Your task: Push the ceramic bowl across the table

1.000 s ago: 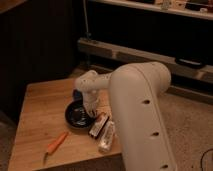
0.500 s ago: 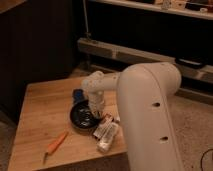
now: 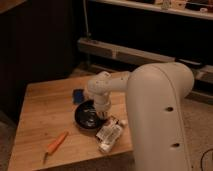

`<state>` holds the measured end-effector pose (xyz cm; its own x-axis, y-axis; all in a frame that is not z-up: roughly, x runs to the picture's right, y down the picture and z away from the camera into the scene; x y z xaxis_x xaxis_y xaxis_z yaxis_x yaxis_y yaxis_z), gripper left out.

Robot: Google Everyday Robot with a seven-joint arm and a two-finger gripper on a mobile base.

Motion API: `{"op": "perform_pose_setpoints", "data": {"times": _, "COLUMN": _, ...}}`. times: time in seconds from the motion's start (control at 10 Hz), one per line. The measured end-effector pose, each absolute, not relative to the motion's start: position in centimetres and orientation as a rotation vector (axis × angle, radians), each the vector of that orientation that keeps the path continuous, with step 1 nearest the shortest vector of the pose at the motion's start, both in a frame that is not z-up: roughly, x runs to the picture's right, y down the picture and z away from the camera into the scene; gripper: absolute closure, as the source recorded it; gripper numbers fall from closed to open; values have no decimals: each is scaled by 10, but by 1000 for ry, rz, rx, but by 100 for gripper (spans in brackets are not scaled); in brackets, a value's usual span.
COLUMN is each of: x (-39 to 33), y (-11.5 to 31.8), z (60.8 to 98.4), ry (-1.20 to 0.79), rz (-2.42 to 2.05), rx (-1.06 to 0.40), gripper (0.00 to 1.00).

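Note:
The black glossy ceramic bowl (image 3: 87, 116) sits on the light wooden table (image 3: 45, 107), right of its middle. My gripper (image 3: 103, 113) points down at the bowl's right rim, at the end of the white arm (image 3: 155, 110) that fills the right of the view. Whether the gripper touches the rim or reaches inside the bowl is not visible. The arm hides the table's right edge.
A small blue square object (image 3: 78, 96) lies just behind the bowl. White packets (image 3: 109, 133) lie at the bowl's front right, close to the table's front edge. An orange stick-like item (image 3: 55, 144) lies at the front left. Dark shelving stands behind the table.
My gripper has moved a little to the right and toward the front. The bowl has shifted slightly right with it, closer to the white packets.

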<state>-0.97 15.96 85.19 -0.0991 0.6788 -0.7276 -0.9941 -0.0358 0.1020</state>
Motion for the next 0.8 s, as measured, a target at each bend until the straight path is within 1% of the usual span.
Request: {"op": "perform_pose_setpoints", "data": {"times": 0.8, "x": 18, "y": 174, "z": 841, "ry": 801, "rz": 1566, "rx": -533, "gripper": 100}}
